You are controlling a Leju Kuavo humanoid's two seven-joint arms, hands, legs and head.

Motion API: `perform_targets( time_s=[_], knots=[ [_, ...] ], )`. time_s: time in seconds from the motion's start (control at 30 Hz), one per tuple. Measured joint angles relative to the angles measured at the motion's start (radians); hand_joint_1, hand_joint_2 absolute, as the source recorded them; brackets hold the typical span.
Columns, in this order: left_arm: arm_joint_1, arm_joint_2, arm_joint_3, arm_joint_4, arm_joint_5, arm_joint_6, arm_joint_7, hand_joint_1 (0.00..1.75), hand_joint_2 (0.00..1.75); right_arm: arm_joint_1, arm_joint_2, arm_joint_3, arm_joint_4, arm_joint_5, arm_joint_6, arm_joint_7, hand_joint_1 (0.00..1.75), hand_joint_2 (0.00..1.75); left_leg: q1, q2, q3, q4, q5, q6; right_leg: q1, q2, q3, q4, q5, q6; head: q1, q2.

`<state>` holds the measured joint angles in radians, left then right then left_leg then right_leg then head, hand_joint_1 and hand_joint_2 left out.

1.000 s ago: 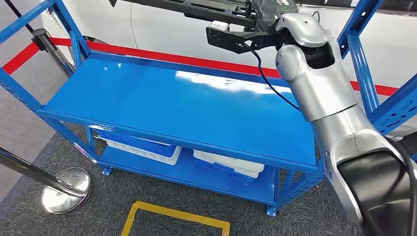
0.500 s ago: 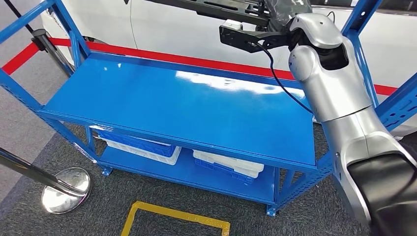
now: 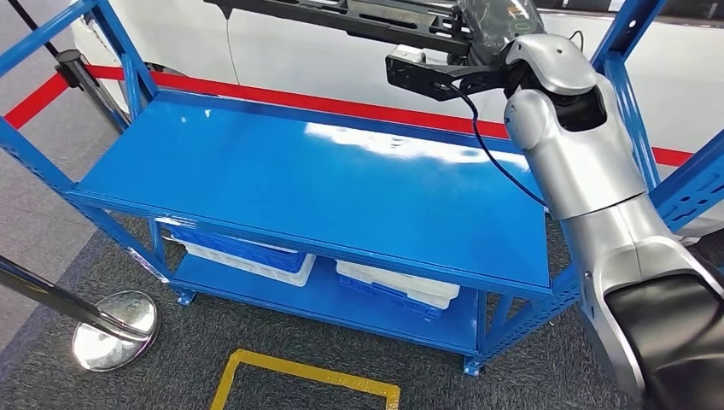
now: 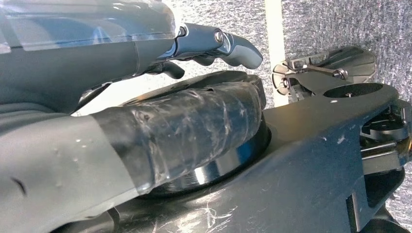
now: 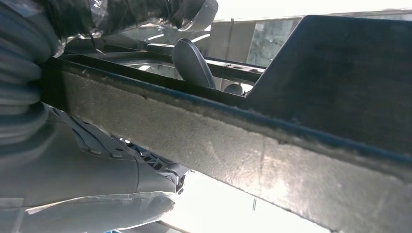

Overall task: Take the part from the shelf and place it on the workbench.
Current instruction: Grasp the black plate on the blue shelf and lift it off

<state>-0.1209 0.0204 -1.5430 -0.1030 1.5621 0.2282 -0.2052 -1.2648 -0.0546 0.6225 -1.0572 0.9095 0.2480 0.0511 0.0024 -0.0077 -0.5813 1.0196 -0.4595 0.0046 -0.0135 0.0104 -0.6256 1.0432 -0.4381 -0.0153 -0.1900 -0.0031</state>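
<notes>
Right fingers (image 5: pixel 192 63): curling over the top rail of the part (image 3: pixel 341 13) and clamping it; the right hand (image 3: pixel 491 19), wrapped in clear film, is gripping the part's right end.
Left fingers (image 4: pixel 214 42): reaching out straight, apart from the taped thumb, with nothing lying between them; the left hand (image 4: pixel 160 126) is hanging over grey carpet.
Change: the right arm (image 3: pixel 572 145) is standing further right than a second ago, and more of the part's length is now showing along the top of the head view. The shelf (image 3: pixel 299 188) and everything under it are sitting exactly as before.
Part: a long black frame, lying roughly level above the shelf's far edge, well clear of the top board, its held end nearest the far right corner.
Part and fingers: the rail is running straight across the right wrist view, pressed against the hand's ribbed cover.
Edges: a blue upright (image 3: pixel 623 77) is rising just beside the right arm at the far right corner; more blue posts are flanking the left end.
Open room: the top board is lying bare and glossy from the near edge to the far edge.
Lower board: a blue and white bin (image 3: pixel 248 252) and a second bin (image 3: pixel 397 290) are sitting side by side.
Floor: a chrome stanchion base (image 3: pixel 111 329) is standing off the near left corner, and a yellow marking (image 3: pixel 299 380) is lying before the near edge.
</notes>
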Motion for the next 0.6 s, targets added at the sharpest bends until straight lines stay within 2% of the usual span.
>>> perform_targets(
  time_s=[0.07, 0.1, 0.13, 0.17, 0.23, 0.27, 0.3, 0.33, 0.37, 0.43, 0.47, 0.5, 0.57, 0.6],
  knots=[
    [0.000, 0.001, 0.000, 0.000, 0.000, 0.000, 0.000, 0.00, 0.00, 0.001, -0.001, 0.000, 0.000, 0.001, 0.000, 0.000, 1.75, 1.75, 0.002, 0.001, 0.004, -0.010, 0.010, 0.010, 0.000, 0.000, 0.002, -0.003, 0.002, 0.009, 0.000, 0.000],
    [-0.001, 0.001, 0.000, 0.000, 0.000, -0.001, 0.000, 0.00, 0.00, 0.002, -0.002, 0.000, -0.001, 0.002, 0.000, 0.000, 1.75, 1.75, 0.004, 0.003, 0.008, -0.020, 0.018, 0.016, 0.000, -0.001, 0.001, 0.000, -0.005, 0.013, 0.000, 0.000],
    [-0.001, 0.001, 0.000, 0.000, 0.000, -0.001, -0.001, 0.00, 0.00, 0.002, -0.004, 0.000, -0.002, 0.002, -0.001, 0.000, 1.75, 1.75, 0.007, 0.005, 0.011, -0.031, 0.026, 0.022, 0.000, -0.002, -0.006, 0.019, -0.023, 0.016, 0.000, 0.000],
    [-0.001, 0.001, 0.000, 0.000, 0.000, -0.001, 0.000, 0.00, 0.00, 0.003, -0.006, 0.000, -0.002, 0.003, -0.001, 0.000, 1.75, 1.75, 0.009, 0.007, 0.012, -0.039, 0.032, 0.025, 0.000, -0.003, -0.022, 0.059, -0.054, 0.018, 0.000, 0.000],
    [-0.001, 0.002, 0.000, 0.000, 0.000, -0.001, 0.000, 0.00, 0.00, 0.007, -0.010, 0.000, -0.003, 0.003, -0.001, 0.000, 1.75, 1.75, 0.009, 0.010, 0.006, -0.035, 0.034, 0.027, -0.002, -0.004, -0.074, 0.187, -0.121, 0.023, 0.000, 0.000],
    [-0.001, 0.002, 0.000, 0.000, 0.000, -0.001, 0.000, 0.00, 0.00, 0.011, -0.011, 0.001, -0.003, 0.003, 0.000, 0.000, 1.75, 1.75, 0.009, 0.010, 0.001, -0.030, 0.034, 0.027, -0.004, -0.005, -0.097, 0.242, -0.138, 0.027, 0.000, 0.000],
    [-0.001, 0.002, 0.000, 0.000, 0.000, 0.000, 0.001, 0.00, 0.00, 0.014, -0.012, 0.001, -0.003, 0.003, 0.000, 0.000, 1.75, 1.75, 0.010, 0.010, -0.004, -0.024, 0.033, 0.026, -0.008, -0.005, -0.104, 0.264, -0.136, 0.031, 0.000, 0.000],
    [-0.001, 0.001, 0.000, 0.000, 0.001, 0.000, 0.002, 0.00, 0.00, 0.017, -0.013, 0.001, -0.003, 0.003, 0.000, 0.000, 1.75, 1.75, 0.012, 0.009, -0.009, -0.017, 0.032, 0.024, -0.012, -0.006, -0.093, 0.247, -0.114, 0.034, 0.000, 0.000],
    [-0.001, 0.001, 0.000, 0.000, 0.002, 0.000, 0.002, 0.00, 0.00, 0.018, -0.014, 0.001, -0.003, 0.003, 0.000, 0.000, 1.75, 1.75, 0.015, 0.008, -0.014, -0.008, 0.029, 0.021, -0.017, -0.007, -0.064, 0.195, -0.082, 0.038, 0.000, 0.000],
    [-0.001, 0.002, 0.000, 0.000, 0.003, 0.000, 0.002, 0.00, 0.00, 0.017, -0.014, 0.001, -0.003, 0.004, 0.000, 0.000, 1.75, 1.75, 0.018, 0.005, -0.027, 0.010, 0.023, 0.010, -0.019, -0.008, -0.005, 0.083, -0.044, 0.042, 0.000, 0.000],
    [-0.001, 0.003, 0.000, 0.000, 0.003, 0.000, 0.003, 0.00, 0.00, 0.016, -0.015, 0.002, -0.004, 0.005, 0.000, 0.000, 1.75, 1.75, 0.017, 0.003, -0.033, 0.018, 0.022, 0.003, -0.018, -0.007, 0.008, 0.053, -0.039, 0.039, 0.000, 0.000],
    [-0.002, 0.004, 0.000, 0.000, 0.004, 0.000, 0.003, 0.00, 0.00, 0.016, -0.015, 0.003, -0.005, 0.005, 0.000, -0.001, 1.75, 1.75, 0.016, 0.002, -0.039, 0.022, 0.023, -0.002, -0.015, -0.005, 0.009, 0.046, -0.042, 0.033, 0.000, 0.000],
    [-0.001, 0.004, 0.000, 0.000, 0.005, 0.001, 0.004, 0.00, 0.00, 0.016, -0.014, 0.005, -0.006, 0.005, 0.002, -0.002, 1.75, 1.75, 0.015, -0.001, -0.046, 0.025, 0.031, -0.015, -0.014, -0.004, -0.002, 0.044, -0.032, 0.015, -0.001, 0.000],
    [0.000, 0.004, 0.000, 0.000, 0.006, 0.001, 0.004, 0.00, 0.00, 0.016, -0.014, 0.006, -0.006, 0.006, 0.002, -0.001, 1.75, 1.75, 0.017, 0.000, -0.053, 0.029, 0.024, -0.020, -0.014, -0.005, -0.007, 0.042, -0.027, 0.005, -0.001, 0.000]
  ],
)
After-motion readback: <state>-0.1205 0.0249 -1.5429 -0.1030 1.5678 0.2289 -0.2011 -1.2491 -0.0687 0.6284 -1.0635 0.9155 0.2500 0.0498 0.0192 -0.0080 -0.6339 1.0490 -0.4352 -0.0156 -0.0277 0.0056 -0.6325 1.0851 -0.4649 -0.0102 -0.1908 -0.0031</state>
